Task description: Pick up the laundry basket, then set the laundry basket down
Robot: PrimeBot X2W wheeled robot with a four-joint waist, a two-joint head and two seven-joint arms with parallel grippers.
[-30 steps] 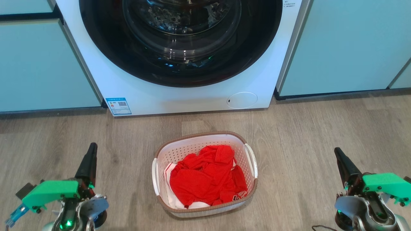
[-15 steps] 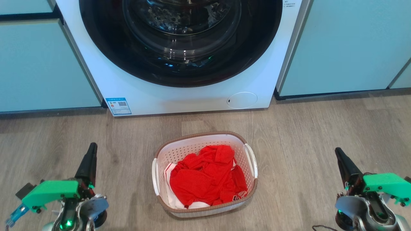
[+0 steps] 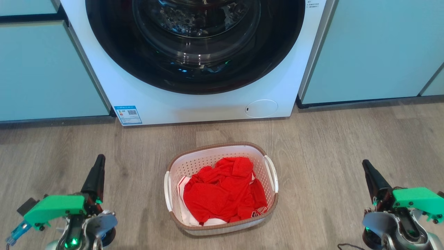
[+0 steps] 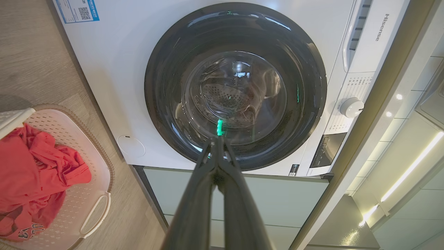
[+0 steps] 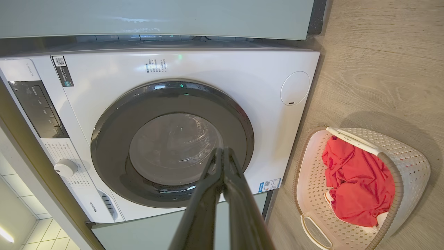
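Laundry basket (image 3: 197, 163), upright on the wood floor (image 3: 329, 139), mouth facing up; it sits between my two grippers, inboard of each and well apart from both, roughly level with their fingers. Its two white handles (image 3: 272, 173) lie on the sides facing the grippers, so the handle-to-handle axis runs across from one gripper to the other; that axis is slightly skewed, the handle nearer the right gripper lying a little further forward than the other. This is the longer axis, as the outline reads oblong from the head view. A crumpled red garment (image 3: 222, 194) rests inside, over a bit of white cloth.

Left gripper (image 3: 99, 163): fingers pressed together, holding nothing, touching nothing; in the left wrist view its tips (image 4: 218, 140) meet in front of the washer (image 3: 194, 107) door, with the basket (image 4: 86, 194) off to one side. Right gripper (image 3: 366, 166): likewise closed and empty; its wrist view shows the tips (image 5: 222, 151) together, the basket (image 5: 409, 156) off to the opposite side. The washer stands ahead of both sets of fingertips, beyond the basket.
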